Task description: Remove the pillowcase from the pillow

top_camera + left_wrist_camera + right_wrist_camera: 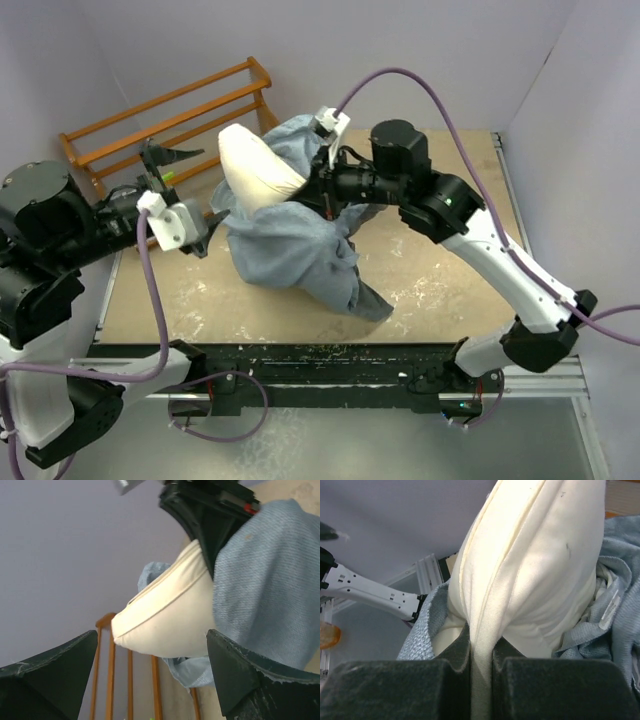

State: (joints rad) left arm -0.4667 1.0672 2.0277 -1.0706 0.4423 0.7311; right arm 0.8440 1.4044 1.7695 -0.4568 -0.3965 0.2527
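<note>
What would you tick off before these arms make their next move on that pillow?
1. Right gripper shut on the pillow seam: ok.
2. Left gripper open and empty: ok.
3. Left gripper gripping the pillowcase: not ok; it is apart from the fabric.
4. Pillow partly out: ok; its cream end is bare, and the rest is wrapped.
5. Right gripper free of pillowcase fabric: ok.
</note>
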